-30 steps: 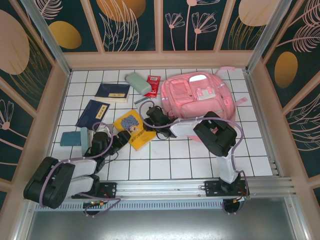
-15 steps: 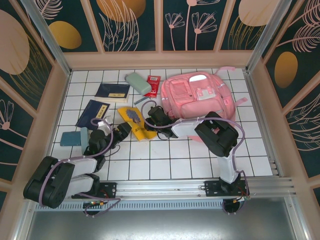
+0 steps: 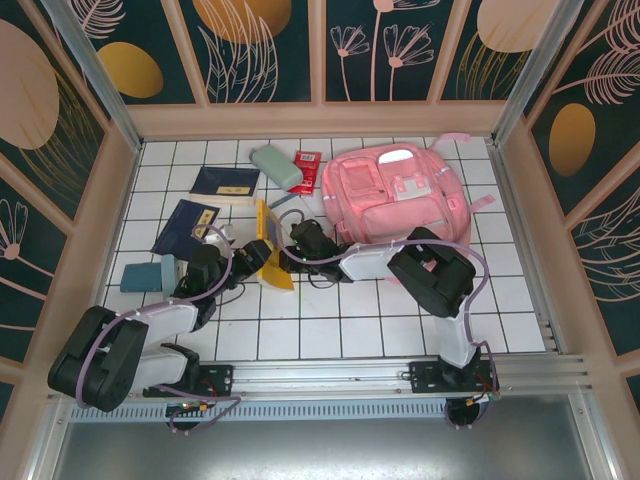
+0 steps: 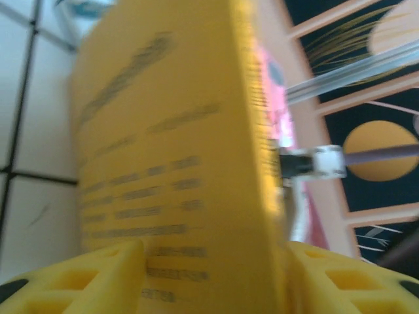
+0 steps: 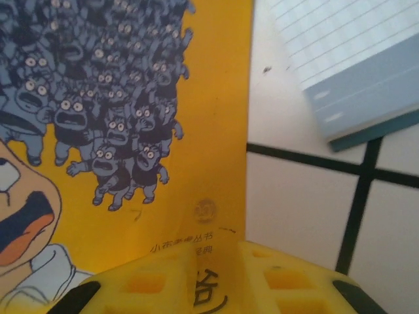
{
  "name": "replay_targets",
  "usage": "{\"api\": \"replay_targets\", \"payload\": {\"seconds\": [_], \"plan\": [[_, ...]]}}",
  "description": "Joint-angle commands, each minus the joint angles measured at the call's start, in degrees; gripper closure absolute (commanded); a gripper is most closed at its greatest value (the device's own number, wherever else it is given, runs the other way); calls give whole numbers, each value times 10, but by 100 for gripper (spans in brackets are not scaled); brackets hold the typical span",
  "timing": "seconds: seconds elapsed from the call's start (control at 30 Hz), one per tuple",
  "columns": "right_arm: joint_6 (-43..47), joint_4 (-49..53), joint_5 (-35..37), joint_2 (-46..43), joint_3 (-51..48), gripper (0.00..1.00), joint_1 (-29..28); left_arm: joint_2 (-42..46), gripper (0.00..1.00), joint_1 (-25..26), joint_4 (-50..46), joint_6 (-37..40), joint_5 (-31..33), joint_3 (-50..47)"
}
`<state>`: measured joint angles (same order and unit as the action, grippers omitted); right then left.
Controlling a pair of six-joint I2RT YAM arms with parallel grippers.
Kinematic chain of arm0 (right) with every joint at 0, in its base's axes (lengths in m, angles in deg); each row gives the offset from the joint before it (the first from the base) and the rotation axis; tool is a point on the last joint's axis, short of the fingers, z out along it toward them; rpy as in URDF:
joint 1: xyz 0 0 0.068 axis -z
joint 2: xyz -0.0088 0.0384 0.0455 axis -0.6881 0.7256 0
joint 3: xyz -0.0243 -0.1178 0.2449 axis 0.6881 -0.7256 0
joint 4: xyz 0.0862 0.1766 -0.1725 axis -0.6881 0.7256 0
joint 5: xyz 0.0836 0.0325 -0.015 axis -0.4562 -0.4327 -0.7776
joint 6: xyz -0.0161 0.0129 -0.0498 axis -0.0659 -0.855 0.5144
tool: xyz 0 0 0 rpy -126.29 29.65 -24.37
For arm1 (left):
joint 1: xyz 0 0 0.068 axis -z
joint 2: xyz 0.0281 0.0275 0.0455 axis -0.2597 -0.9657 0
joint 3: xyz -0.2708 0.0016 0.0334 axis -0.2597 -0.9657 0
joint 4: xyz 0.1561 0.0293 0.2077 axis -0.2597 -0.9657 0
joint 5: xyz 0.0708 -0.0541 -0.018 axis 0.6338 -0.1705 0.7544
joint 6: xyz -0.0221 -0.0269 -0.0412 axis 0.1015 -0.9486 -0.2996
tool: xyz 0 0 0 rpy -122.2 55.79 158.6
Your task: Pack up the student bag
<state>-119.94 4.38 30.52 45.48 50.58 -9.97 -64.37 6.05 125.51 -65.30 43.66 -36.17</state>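
Student bag point(image 3: 400, 190): we see it flat on the white tiles point(image 3: 330, 330).
Yellow book point(image 3: 266, 240): on edge, near the bag's left side.
Left gripper point(image 3: 252, 257): closing on the book's side away from the bag.
Right gripper point(image 3: 290, 248): gripping the book, bag side.

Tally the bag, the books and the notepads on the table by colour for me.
Pink: 1, student bag
Yellow: 1, yellow book
Navy: 2, far navy book, near navy book
Light blue: 2, notepads
Teal: 1, notepad
Total: 7
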Motion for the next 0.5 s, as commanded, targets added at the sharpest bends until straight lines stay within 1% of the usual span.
{"api": "replay_targets", "payload": {"seconds": [0.0, 0.07, 0.13, 0.3, 0.33, 0.4, 0.47], "plan": [[-6, 3, -35, -14, -11, 76, -9, -5, 49, 5, -131, 30, 15, 7], [-6, 2, -35, -14, -12, 76, -9, 0, 52, 6, -138, 33, 22, 2], [-7, 2, -35, -12, -12, 76, -9, 6, 53, 5, -156, 40, 29, 7], [-5, 6, -28, -16, -13, 76, -9, 25, 55, 5, -245, 78, 66, 38], [-4, 7, -26, -17, -14, 76, -9, 28, 61, 5, -254, 84, 70, 40], [-4, 7, -23, -18, -15, 76, -9, 33, 79, 5, -255, 88, 70, 38], [-3, 7, -23, -20, -15, 76, -9, 32, 89, 5, -244, 84, 62, 35]]}}
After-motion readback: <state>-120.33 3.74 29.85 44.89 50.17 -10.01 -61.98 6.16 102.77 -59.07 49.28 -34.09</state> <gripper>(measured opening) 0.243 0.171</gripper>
